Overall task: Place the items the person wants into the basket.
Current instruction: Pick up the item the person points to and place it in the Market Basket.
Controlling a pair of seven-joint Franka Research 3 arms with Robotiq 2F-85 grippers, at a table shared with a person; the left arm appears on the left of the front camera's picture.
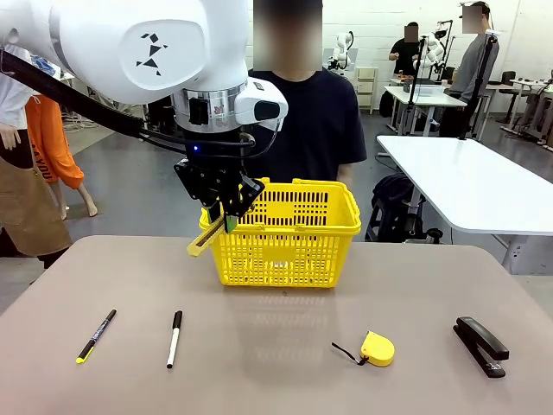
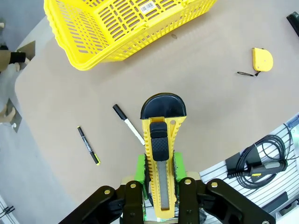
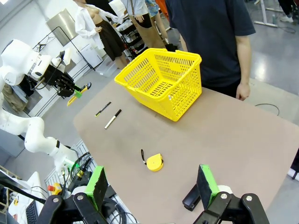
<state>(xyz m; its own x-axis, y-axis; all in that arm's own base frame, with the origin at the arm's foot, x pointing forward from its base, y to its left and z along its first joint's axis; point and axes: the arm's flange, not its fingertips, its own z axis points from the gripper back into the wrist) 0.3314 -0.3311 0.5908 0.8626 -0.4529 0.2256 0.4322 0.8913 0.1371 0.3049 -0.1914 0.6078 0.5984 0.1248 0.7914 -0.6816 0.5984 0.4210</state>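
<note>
My left gripper [image 1: 223, 210] hangs in the air just left of the yellow basket [image 1: 285, 233], shut on the yellow-and-black utility knife [image 1: 206, 235]. The left wrist view shows the knife [image 2: 161, 149] clamped between the green pads [image 2: 140, 169], high above the table. The white marker [image 1: 174, 339] and the black pen [image 1: 97, 335] lie on the table's near left. The basket [image 2: 131, 28] stands at mid-table before the person [image 1: 302, 112]. My right gripper [image 3: 152, 186] is open and holds nothing, above the table's right end.
A yellow tape measure [image 1: 378, 348] and a black stapler [image 1: 481, 346] lie on the near right of the brown table [image 1: 276, 380]. The person's hand [image 3: 242, 91] hangs at the far edge. A white table [image 1: 467, 181] stands behind on the right.
</note>
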